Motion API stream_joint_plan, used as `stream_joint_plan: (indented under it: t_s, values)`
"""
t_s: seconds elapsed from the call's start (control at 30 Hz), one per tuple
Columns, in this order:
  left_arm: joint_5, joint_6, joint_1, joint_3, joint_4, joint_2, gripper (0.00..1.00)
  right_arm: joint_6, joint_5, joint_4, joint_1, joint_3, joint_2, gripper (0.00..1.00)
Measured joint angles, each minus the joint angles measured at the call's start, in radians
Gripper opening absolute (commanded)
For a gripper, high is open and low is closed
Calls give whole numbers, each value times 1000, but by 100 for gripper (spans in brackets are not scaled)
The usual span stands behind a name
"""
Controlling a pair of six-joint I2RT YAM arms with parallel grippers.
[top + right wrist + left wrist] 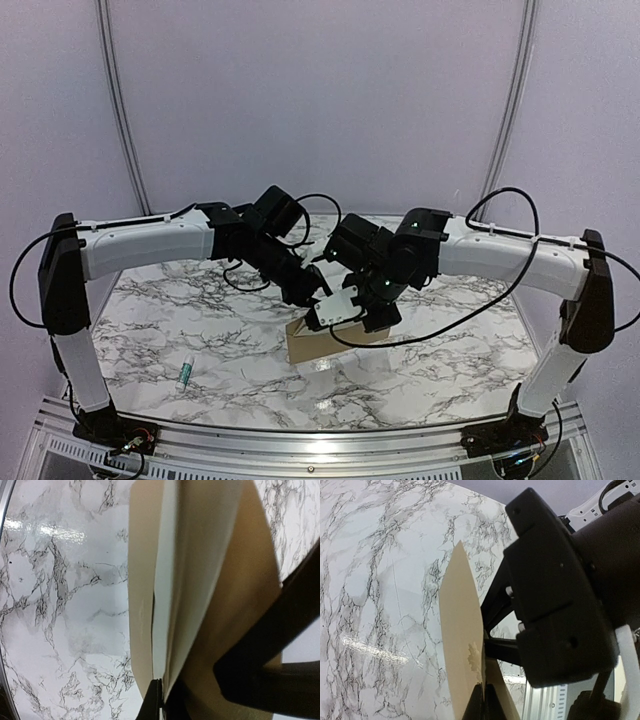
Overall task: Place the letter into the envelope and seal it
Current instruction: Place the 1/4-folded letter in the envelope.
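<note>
One envelope (315, 342), held up on edge off the table (200, 320), mid-table between the two arms. One letter (164, 580), sandwiched between the envelope's panels. Left gripper (483, 702) is clamped on the envelope's edge. Right gripper (157, 700) is closed where letter and envelope meet; can't tell which layers it pinches. One small white tube (185, 374) lies on the table, well left of the envelope.

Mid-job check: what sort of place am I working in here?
Probably a lab test booth: marble-patterned tabletop, bare pale lilac walls, aluminium frame rail, with a tan-brown kraft paper envelope and cream-white letter being handled.
</note>
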Motion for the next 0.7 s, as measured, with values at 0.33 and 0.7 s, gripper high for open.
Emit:
stream_joint_plan:
  t_s: [0.33, 0.7]
  values:
    - [0, -19, 2, 11, 0, 18, 0, -37, 47, -46, 2, 24, 34, 0]
    - [8, -28, 6, 27, 0, 23, 0, -63, 104, -142, 14, 120, 74, 0]
